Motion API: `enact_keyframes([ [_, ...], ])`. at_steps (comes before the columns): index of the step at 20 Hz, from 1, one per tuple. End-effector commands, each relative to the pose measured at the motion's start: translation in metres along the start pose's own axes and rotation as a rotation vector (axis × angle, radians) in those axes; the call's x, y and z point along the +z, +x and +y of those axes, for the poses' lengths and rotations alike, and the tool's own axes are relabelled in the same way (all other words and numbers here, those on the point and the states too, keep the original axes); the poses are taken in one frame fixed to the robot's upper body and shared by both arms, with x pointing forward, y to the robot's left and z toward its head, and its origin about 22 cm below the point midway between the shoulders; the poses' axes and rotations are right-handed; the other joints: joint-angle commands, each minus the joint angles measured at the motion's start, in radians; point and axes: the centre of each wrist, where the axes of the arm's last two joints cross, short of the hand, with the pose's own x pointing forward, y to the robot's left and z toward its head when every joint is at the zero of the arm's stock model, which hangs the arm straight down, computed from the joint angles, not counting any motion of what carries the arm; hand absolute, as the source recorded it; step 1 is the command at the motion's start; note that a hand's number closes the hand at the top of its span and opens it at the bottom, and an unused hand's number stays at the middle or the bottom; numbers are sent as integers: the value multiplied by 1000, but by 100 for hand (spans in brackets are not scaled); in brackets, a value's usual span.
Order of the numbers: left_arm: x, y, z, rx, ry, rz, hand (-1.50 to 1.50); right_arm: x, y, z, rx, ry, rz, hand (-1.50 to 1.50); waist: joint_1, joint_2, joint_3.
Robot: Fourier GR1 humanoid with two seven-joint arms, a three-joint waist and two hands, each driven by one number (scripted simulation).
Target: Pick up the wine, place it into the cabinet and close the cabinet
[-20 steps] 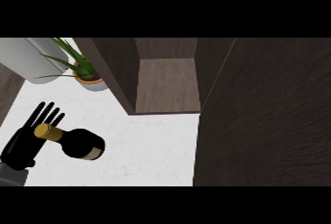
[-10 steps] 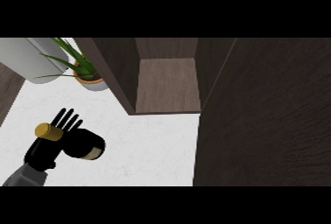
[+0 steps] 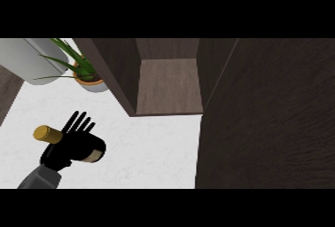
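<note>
The wine bottle (image 3: 95, 150) stands upright on the white counter (image 3: 150, 146), its gold cap (image 3: 45, 133) pointing up. My left hand (image 3: 65, 148) is beside the bottle, behind its neck, with its fingers (image 3: 78, 123) straight and spread, so it is open. The bottle hides part of it. The cabinet (image 3: 169, 86) stands open ahead and to the right, its wooden shelf bare. My right hand does not show.
The cabinet's open door (image 3: 268, 115) fills the right side as a tall dark panel. A potted plant (image 3: 90, 82) stands at the back left beside a pale cylinder (image 3: 29, 57). The counter's left edge runs along the far left.
My left hand has moved right from beside the bottle to come up close behind its neck. The bottle has hardly shifted.
</note>
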Motion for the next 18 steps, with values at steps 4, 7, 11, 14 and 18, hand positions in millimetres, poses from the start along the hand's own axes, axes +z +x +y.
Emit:
enact_keyframes([
  [4,-4,-9,-2,52,-80,-67,-150,13,21,12,-48,18,-40,-150,-4,0,0],
  [7,-5,-27,-7,95,-99,-65,150,19,31,14,-43,43,-48,-150,-14,0,-1],
  [11,-19,-22,-13,131,-214,-28,150,3,15,6,-44,16,-29,-150,1,2,-1],
  [14,-18,-21,-12,150,-249,0,150,15,23,11,-46,16,-38,-150,2,-4,1],
  [18,-26,4,-19,-4,-275,-114,150,12,9,12,-27,4,-22,-150,9,-6,1],
])
